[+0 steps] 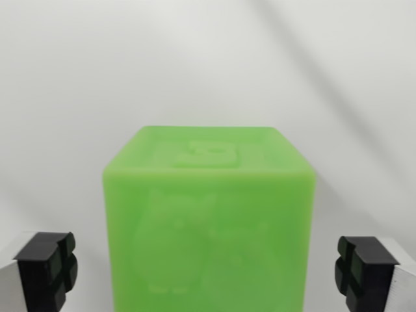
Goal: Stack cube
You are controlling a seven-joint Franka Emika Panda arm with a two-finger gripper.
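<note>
**newbie_arm:** So where are we on the stack? All I can make out is a green cube (pixel 208 227) sat dead centre between the fingers (pixel 45 270).

**panda_fan:** Yeah, early days I reckon. The gripper (pixel 208 273) is spread wide, nothing held. Both pads sit well clear of the cube's sides, one off each flank, and there's bare white table (pixel 208 58) showing in the gaps. So no grasp yet.

**newbie_arm:** And the second cube?

**panda_fan:** Not in frame at all. Can't tell you where it is, or whether this green one is the one to lift or the base. Nothing's on top of it anyway, its top face with the raised stamp is bare. Basically the whole job is left: close, lift, carry, set down.

**newbie_arm:** Arm pose?

**panda_fan:** Wrist looks low and angled, since we see the cube's front and top. Fingers straddle it, lined up nicely for a squeeze across the sides.
</note>
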